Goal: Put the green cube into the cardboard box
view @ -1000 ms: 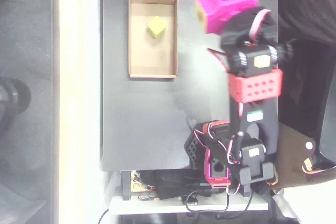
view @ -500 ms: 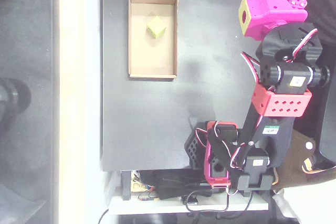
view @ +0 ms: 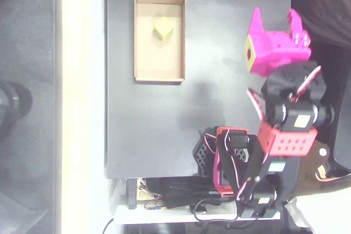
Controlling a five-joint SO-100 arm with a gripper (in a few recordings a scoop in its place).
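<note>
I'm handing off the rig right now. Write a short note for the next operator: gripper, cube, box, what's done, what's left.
Gripper: open and empty, over the table's right edge in the overhead view, well away from the box.
Cube: lying inside the box, in its upper half, apart from the walls.
Done: the cube is in the box.
Left: nothing for the placement; probably just park the arm.

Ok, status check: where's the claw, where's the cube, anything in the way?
Claw open, empty, over the table's right edge in the overhead view. Green cube sits inside the cardboard box, upper half. Nothing obstructing on the table.
</note>
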